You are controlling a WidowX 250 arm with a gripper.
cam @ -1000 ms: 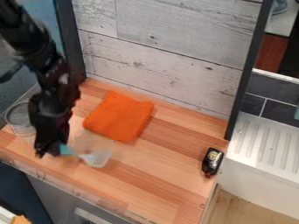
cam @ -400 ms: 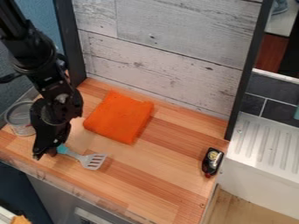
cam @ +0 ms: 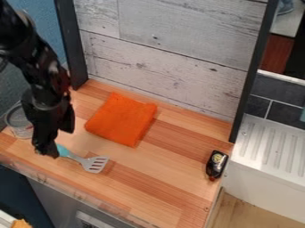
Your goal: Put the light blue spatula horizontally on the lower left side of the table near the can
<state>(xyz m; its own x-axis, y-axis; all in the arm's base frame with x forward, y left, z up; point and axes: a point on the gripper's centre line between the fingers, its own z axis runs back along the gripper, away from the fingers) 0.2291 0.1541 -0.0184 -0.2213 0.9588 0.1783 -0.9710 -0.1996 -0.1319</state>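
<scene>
light blue and grey slotted spatula (cam: 94, 164) lies at eight o'clock, inside the edge of the wooden table (cam: 128, 189); black two-finger gripper (cam: 58, 140) stands wide at its handle.

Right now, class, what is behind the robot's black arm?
Part of the can shows past the arm; the can's right side is covered. The spatula has its handle end hidden.

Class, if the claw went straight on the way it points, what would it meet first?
Probably the spatula, at its handle end, or the table beside it; the claw hangs at an unclear height.
</scene>
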